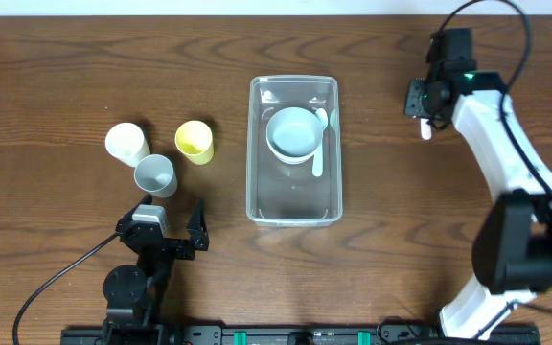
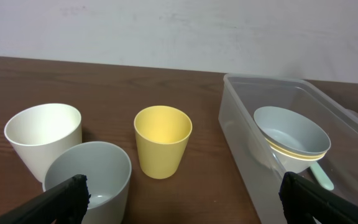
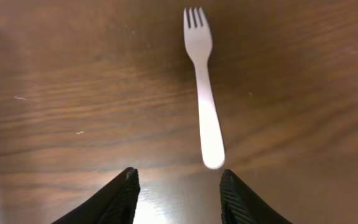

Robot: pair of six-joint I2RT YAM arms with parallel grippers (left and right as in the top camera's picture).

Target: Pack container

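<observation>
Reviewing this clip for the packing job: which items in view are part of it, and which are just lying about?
Likely part of the job:
clear rectangular plastic container; pale round bowl and pale plastic spoon already inside it; white plastic cup, grey plastic cup and yellow plastic cup to its left; white plastic fork to its right.

Just lying about:
only the black cable by the left arm.

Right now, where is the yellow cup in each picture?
Overhead: the yellow cup stands left of the middle, on the left side of the clear container.
Left wrist: the yellow cup is near the middle, with the container on the right.
Right wrist: not in it; only a white fork.
Shared landmark: the container, in overhead and left wrist.
</observation>
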